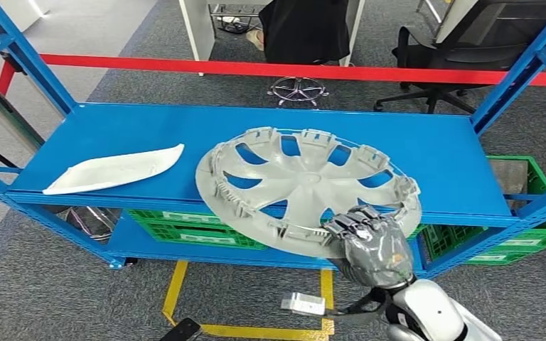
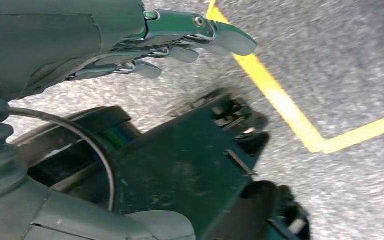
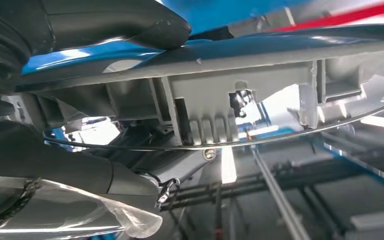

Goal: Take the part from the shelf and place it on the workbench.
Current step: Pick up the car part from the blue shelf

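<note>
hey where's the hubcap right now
In the head view the grey hubcap is held above the blue shelf, right of the white panel, its near edge overhanging the front where the right hand grips its rim.

Right arm reaches forward from below, right hand (image 1: 371, 241) palm-down, fingers curled over the near rim of the wheel cover (image 1: 306, 186), gripping it. Left hand (image 2: 130, 45) hangs low, fingers loosely extended, holding nothing.

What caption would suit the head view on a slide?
Right hand grips the rim of a grey hubcap above the blue shelf.
</note>
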Tool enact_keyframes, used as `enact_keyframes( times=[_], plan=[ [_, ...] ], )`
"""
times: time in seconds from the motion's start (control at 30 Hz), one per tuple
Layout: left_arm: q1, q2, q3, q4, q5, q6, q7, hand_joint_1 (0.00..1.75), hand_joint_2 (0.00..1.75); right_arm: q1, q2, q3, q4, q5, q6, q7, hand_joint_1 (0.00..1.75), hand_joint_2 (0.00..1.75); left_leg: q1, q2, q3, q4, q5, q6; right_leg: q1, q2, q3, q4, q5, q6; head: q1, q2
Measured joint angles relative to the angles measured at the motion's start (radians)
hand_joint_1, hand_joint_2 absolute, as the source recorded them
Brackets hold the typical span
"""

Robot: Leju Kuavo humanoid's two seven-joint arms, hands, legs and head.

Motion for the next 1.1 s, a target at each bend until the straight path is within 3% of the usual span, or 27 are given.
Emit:
enact_keyframes(
  times=[0.2, 0.43, 0.5, 0.57, 0.6, 0.63, 0.67, 0.73, 0.8, 0.93, 0.97, 1.0, 1.07, 1.1],
  plan=[
    [-0.001, -0.002, 0.013, 0.000, 0.004, 0.008, -0.014, 0.00, 1.75, 0.093, -0.004, -0.012, -0.066, 0.004, -0.039, -0.012, 1.75, 1.75, -0.002, 0.000, -0.003, 0.002, -0.002, 0.003, -0.003, 0.000, -0.002, 0.000, 0.000, 0.002, 0.000, 0.000],
    [0.009, -0.004, 0.017, 0.000, -0.001, 0.056, -0.029, 0.00, 1.75, 0.247, 0.020, -0.069, -0.170, -0.181, -0.186, -0.155, 1.75, 1.75, -0.003, -0.002, -0.002, -0.001, -0.004, 0.023, -0.006, -0.002, 0.004, 0.001, -0.014, 0.018, 0.000, 0.000],
    [0.010, -0.005, 0.018, 0.000, 0.000, 0.063, -0.037, 0.00, 1.75, 0.280, 0.030, -0.085, -0.198, -0.254, -0.198, -0.212, 1.75, 1.75, 0.003, 0.000, 0.002, -0.014, 0.003, 0.029, -0.005, 0.002, -0.015, 0.057, -0.066, 0.021, 0.001, 0.000],
    [0.011, -0.004, 0.021, 0.000, 0.000, 0.065, -0.044, 0.00, 1.75, 0.307, 0.043, -0.099, -0.217, -0.317, -0.199, -0.273, 1.75, 1.75, 0.003, 0.001, -0.002, -0.015, 0.007, 0.031, -0.004, 0.005, -0.066, 0.178, -0.141, 0.023, 0.001, 0.000],
    [0.011, -0.004, 0.023, 0.000, 0.000, 0.066, -0.046, 0.00, 1.75, 0.319, 0.051, -0.106, -0.222, -0.346, -0.200, -0.300, 1.75, 1.75, 0.003, 0.001, -0.005, -0.014, 0.009, 0.031, -0.005, 0.005, -0.087, 0.232, -0.163, 0.024, 0.001, 0.000],
    [0.012, -0.004, 0.025, 0.000, 0.002, 0.067, -0.049, 0.00, 1.75, 0.329, 0.059, -0.112, -0.226, -0.380, -0.200, -0.327, 1.75, 1.75, 0.003, 0.001, -0.010, -0.014, 0.012, 0.029, -0.006, 0.005, -0.095, 0.257, -0.164, 0.025, 0.001, 0.000],
    [0.013, -0.004, 0.028, 0.000, 0.004, 0.067, -0.051, 0.00, 1.75, 0.336, 0.067, -0.117, -0.229, -0.421, -0.200, -0.353, 1.75, 1.75, 0.004, 0.001, -0.015, -0.013, 0.017, 0.027, -0.007, 0.005, -0.085, 0.246, -0.147, 0.027, 0.001, 0.000],
    [0.014, -0.005, 0.033, 0.000, 0.007, 0.069, -0.056, 0.00, 1.75, 0.344, 0.082, -0.123, -0.233, -0.518, -0.199, -0.404, 1.75, 1.75, 0.007, 0.001, -0.028, -0.007, 0.026, 0.018, -0.011, 0.004, -0.019, 0.124, -0.084, 0.029, 0.001, 0.000],
    [0.014, -0.005, 0.039, 0.001, 0.010, 0.074, -0.060, 0.00, 1.75, 0.351, 0.098, -0.126, -0.236, -0.632, -0.193, -0.462, 1.75, 1.75, 0.008, -0.002, -0.035, 0.000, 0.037, 0.004, -0.009, 0.007, 0.028, 0.025, -0.036, 0.023, 0.001, 0.000],
    [0.019, -0.005, 0.052, 0.001, 0.019, 0.083, -0.069, 0.00, 1.75, 0.369, 0.135, -0.147, -0.235, -0.770, -0.173, -0.536, 1.75, 1.75, 0.011, -0.005, -0.037, -0.003, 0.055, -0.022, -0.002, 0.009, 0.008, 0.016, -0.005, -0.010, 0.000, 0.000],
    [0.021, -0.005, 0.055, 0.002, 0.020, 0.084, -0.071, 0.00, 1.75, 0.372, 0.143, -0.153, -0.234, -0.781, -0.168, -0.541, 1.75, 1.75, 0.013, -0.005, -0.041, 0.009, 0.032, -0.029, -0.003, 0.007, -0.001, 0.015, 0.006, -0.019, -0.002, 0.000],
    [0.024, -0.004, 0.058, 0.002, 0.021, 0.084, -0.073, 0.00, 1.75, 0.375, 0.150, -0.159, -0.232, -0.789, -0.163, -0.545, 1.75, 1.75, 0.015, -0.006, -0.048, 0.042, -0.012, -0.036, -0.005, 0.005, -0.013, 0.014, 0.018, -0.027, -0.003, 0.000],
    [0.026, -0.004, 0.062, 0.002, 0.022, 0.085, -0.074, 0.00, 1.75, 0.381, 0.160, -0.169, -0.229, -0.797, -0.159, -0.548, 1.75, 1.75, 0.019, -0.005, -0.067, 0.163, -0.133, -0.048, -0.005, 0.003, -0.036, 0.016, 0.040, -0.033, -0.006, 0.000],
    [0.025, -0.003, 0.064, 0.002, 0.023, 0.085, -0.074, 0.00, 1.75, 0.384, 0.164, -0.172, -0.227, -0.798, -0.159, -0.549, 1.75, 1.75, 0.021, -0.005, -0.073, 0.229, -0.174, -0.051, -0.004, 0.002, -0.049, 0.017, 0.052, -0.034, -0.006, 0.000]
  ],
)
